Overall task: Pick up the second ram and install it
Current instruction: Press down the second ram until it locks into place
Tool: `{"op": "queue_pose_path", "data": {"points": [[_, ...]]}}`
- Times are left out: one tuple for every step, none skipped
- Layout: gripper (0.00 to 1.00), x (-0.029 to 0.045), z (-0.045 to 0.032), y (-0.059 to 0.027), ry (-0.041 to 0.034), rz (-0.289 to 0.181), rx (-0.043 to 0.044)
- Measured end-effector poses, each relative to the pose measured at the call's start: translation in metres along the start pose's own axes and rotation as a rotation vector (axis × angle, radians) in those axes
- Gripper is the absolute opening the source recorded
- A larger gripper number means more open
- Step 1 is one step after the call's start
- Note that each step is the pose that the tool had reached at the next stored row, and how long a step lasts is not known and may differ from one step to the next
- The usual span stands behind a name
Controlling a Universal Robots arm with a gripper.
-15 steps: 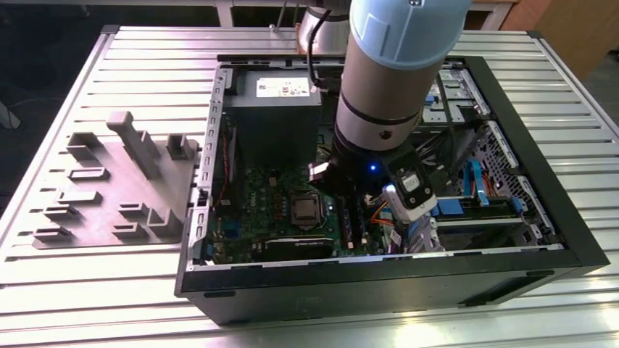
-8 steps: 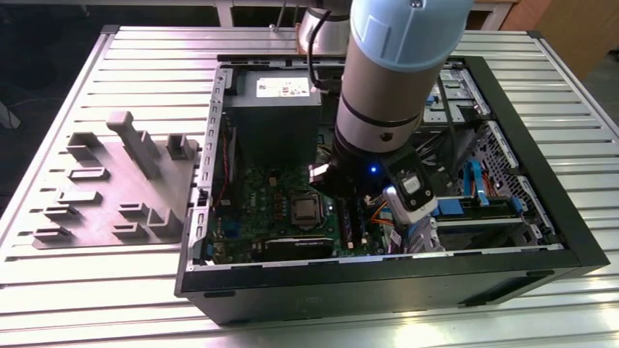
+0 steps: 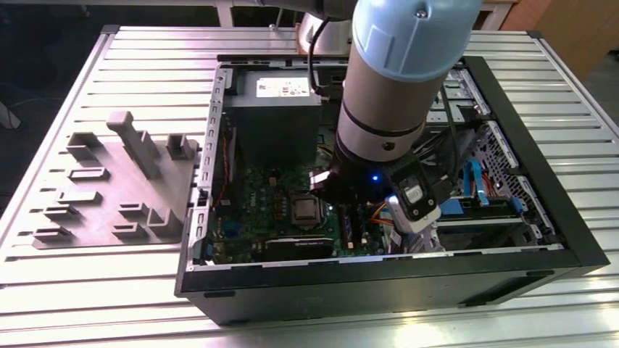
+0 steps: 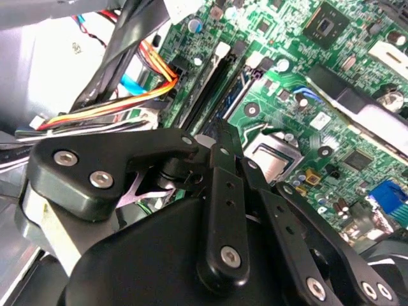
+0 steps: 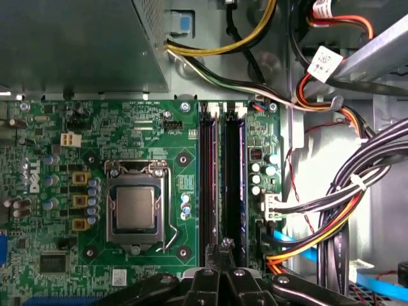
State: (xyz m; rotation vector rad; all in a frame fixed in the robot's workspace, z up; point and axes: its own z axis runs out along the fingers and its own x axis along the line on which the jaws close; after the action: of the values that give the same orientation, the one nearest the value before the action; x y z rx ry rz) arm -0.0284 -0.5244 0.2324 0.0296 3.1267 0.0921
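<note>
First wrist view puts the gripper [image 5: 223, 247] over one end of the memory slots [image 5: 207, 172], jaws clenched tip to tip and grasping nothing. The second ram [image 5: 234, 172] seems to stand in the slot beside the cables [image 5: 357, 191]. Seating it wants a straight, even push. Those loose cables crowd close. A grey fixture tray [image 3: 116, 181] lies well apart on the exterior view's left.

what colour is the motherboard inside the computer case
Green, dotted with small silver and black parts; the motherboard shows best in the first wrist view.
</note>
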Motion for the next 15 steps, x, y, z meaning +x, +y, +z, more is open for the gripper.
{"op": "queue_pose_path", "data": {"points": [[0.1, 0.0, 0.0, 0.0, -0.0001, 0.0, -0.0001], [0.1, 0.0, 0.0, -0.0002, -0.0001, 0.0, -0.0001], [0.1, -0.0001, 0.0, -0.0008, 0.0, 0.0, -0.0001], [0.1, -0.0001, -0.0001, -0.0016, 0.0, 0.0, -0.0001], [0.1, -0.0001, -0.0001, -0.0024, 0.0, 0.0, -0.0001], [0.1, -0.0001, -0.0002, -0.0035, 0.0, 0.0, -0.0001], [0.1, -0.0002, -0.0003, -0.0045, 0.0, 0.0, 0.0], [0.1, -0.0002, -0.0003, -0.0056, 0.0, 0.0, 0.0], [0.1, -0.0001, -0.0003, -0.0064, 0.0, 0.0, -0.0001], [0.1, -0.0001, -0.0003, -0.0066, 0.0, 0.0, 0.0], [0.1, -0.0001, -0.0004, -0.0067, 0.0, 0.0, 0.0], [0.1, -0.0002, -0.0004, -0.0068, 0.0, 0.0, 0.0], [0.1, -0.0002, -0.0003, -0.0068, 0.0, 0.0, -0.0001], [0.1, -0.0002, -0.0003, -0.0069, 0.0, 0.0, -0.0001], [0.1, -0.0002, -0.0004, -0.0069, 0.0, 0.0, 0.0]]}}
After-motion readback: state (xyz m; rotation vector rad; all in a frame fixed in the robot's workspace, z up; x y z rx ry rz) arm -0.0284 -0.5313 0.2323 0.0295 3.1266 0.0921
